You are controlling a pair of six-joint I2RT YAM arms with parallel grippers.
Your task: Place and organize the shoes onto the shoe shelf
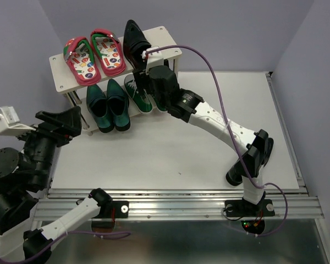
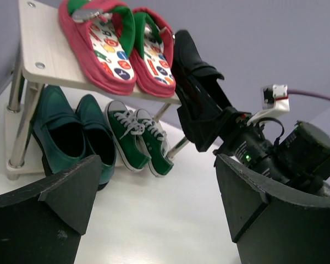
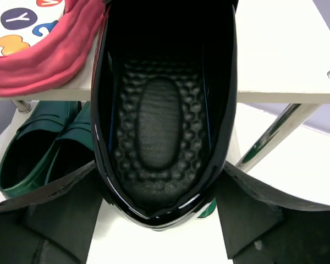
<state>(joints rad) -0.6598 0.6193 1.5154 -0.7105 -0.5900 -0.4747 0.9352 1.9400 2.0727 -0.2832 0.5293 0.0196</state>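
Looking down from the top camera, the shoe shelf [image 1: 166,37] sits at the far left of the table [image 1: 170,148] and it's pretty full already. The upper board has the red flip-flops [image 1: 107,52] side by side on its left half, and just to their right is one glossy black dress shoe [image 1: 135,41], toe aimed at the back wall and heel sticking out past the front edge of the board. From the left wrist camera that shoe looks tipped, toe higher than heel. On the lower board the teal dress shoes [image 1: 118,104] are paired up on the left, and the green sneakers [image 2: 135,140] sit right beside them on the right, white laces up and toes facing the back wall. The right claw [image 3: 159,181] is reaching across the table to the black shoe's heel. Its own camera shows the heel filling the gap, with a finger close up against each side and the jaws spread wide. Honestly I can't tell whether it's actually squeezing the shoe or just sitting around it. The left claw [image 2: 157,170] hangs off to the left of the shelf, near the lower board's corner but not touching it. It's aimed at the shoes, spread wide apart with nothing between its fingers.
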